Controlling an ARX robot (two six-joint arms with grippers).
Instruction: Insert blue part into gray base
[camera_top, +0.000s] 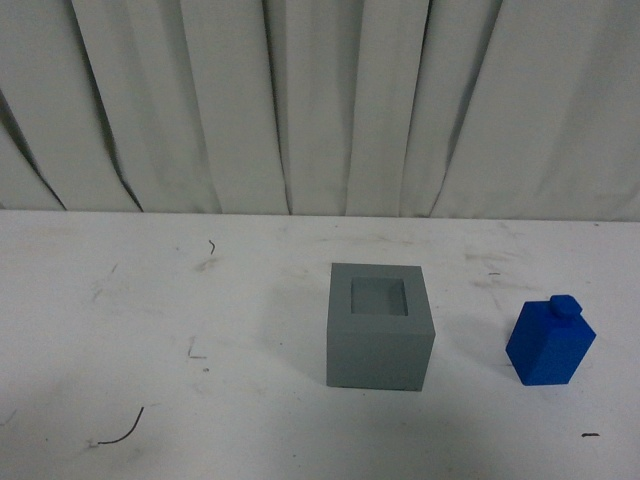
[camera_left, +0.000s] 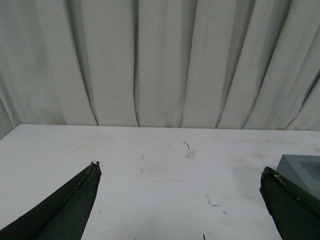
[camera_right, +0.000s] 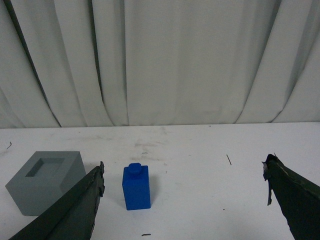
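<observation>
The gray base is a matte cube with a square recess in its top, standing mid-table in the front view. The blue part stands upright to its right, apart from it, knob on top. Neither arm shows in the front view. In the right wrist view the blue part stands ahead between the open fingers, nearer one fingertip, with the gray base beside it. My right gripper is open and empty. My left gripper is open and empty; a corner of the gray base shows behind one finger.
A white table with small dark specks and scuffs carries both objects. A pleated white curtain hangs along the table's far edge. A thin dark wire scrap lies near the front left.
</observation>
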